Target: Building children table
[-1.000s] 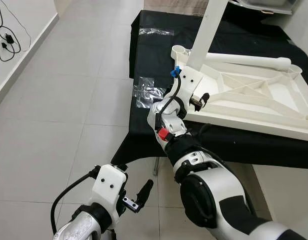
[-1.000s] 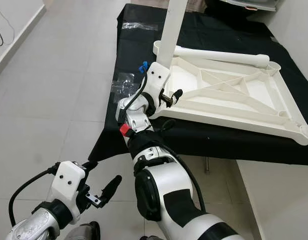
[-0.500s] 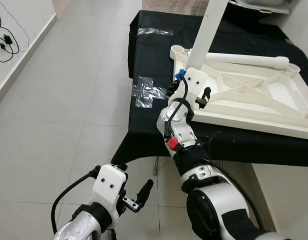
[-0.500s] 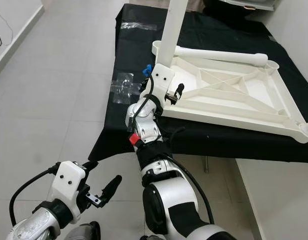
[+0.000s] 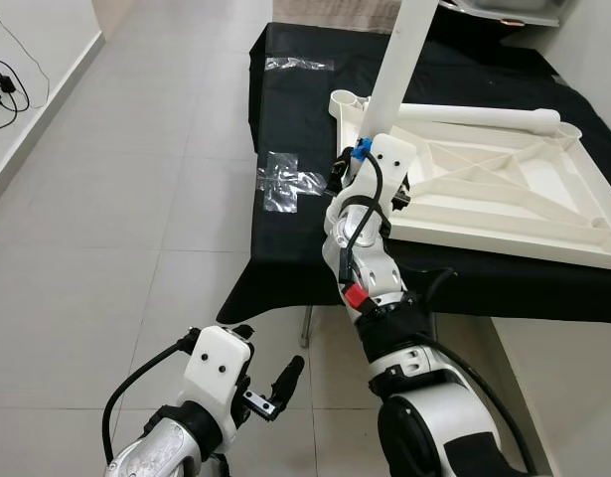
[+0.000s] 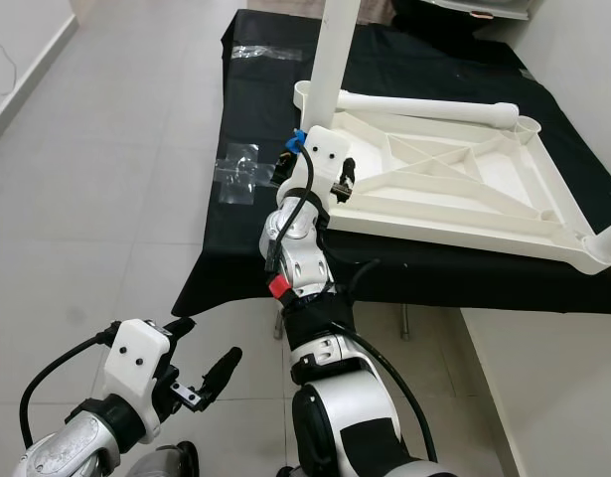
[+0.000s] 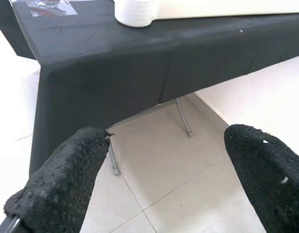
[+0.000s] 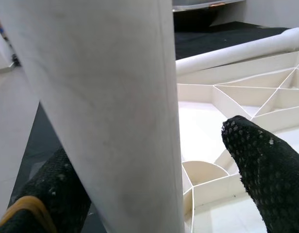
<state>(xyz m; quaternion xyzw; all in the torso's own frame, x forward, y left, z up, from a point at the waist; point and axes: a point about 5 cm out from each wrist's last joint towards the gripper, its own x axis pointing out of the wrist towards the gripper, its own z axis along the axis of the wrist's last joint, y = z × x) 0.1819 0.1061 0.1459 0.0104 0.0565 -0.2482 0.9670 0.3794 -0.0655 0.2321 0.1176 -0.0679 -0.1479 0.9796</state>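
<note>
My right end effector [image 5: 370, 177] is at the near left corner of the tabletop [image 5: 504, 194], which lies upside down on the black table [image 5: 295, 119] with its ribs facing up. A white leg [image 5: 399, 60] stands in that corner, and its long axis runs almost straight up and leans slightly away from me. In the right wrist view the leg [image 8: 105, 116] passes between my two fingers [image 8: 271, 165]. They are spread wide on each side of it, and I cannot tell if they already press on it. I judge the leg already stands in its socket, and the open fingers can draw back from it. A second leg [image 5: 484, 116] lies flat along the far edge of the tabletop, with its long axis from left to right. My left end effector [image 5: 270, 393] hangs over the floor, about level with the top of the black table, fingers well apart and holding nothing, so the right arm is much nearer.
</note>
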